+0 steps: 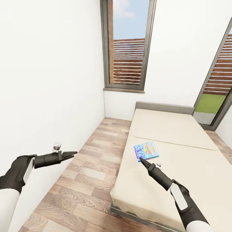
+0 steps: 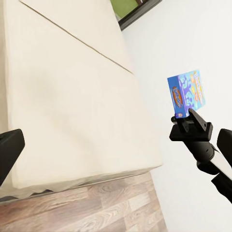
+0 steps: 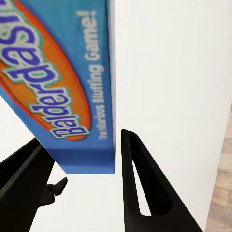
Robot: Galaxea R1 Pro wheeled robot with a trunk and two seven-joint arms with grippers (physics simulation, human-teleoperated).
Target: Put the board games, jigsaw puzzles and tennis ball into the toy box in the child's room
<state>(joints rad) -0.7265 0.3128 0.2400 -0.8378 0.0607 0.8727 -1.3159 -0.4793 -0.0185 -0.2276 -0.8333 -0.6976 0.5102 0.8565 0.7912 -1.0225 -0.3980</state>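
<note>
A light blue board game (image 1: pixel 146 150) printed "Balderdash" is raised a little above the cream bed (image 1: pixel 180 135), near its left side. My right gripper (image 1: pixel 141 159) is shut on the box's near corner. In the right wrist view the box (image 3: pixel 53 72) sits between the two dark fingers (image 3: pixel 145 193), with the white wall behind it. The left wrist view has the same box (image 2: pixel 186 94) sticking up from the right gripper (image 2: pixel 186 118), beyond the bed (image 2: pixel 63 87). My left gripper (image 1: pixel 73 154) hangs open over the floor, left of the bed, holding nothing.
A strip of wood-plank floor (image 1: pixel 93 154) runs between the white left wall (image 1: pixel 48 80) and the bed. A tall window (image 1: pixel 127 45) stands behind the bed's head, and a glass door (image 1: pixel 216 96) at the far right.
</note>
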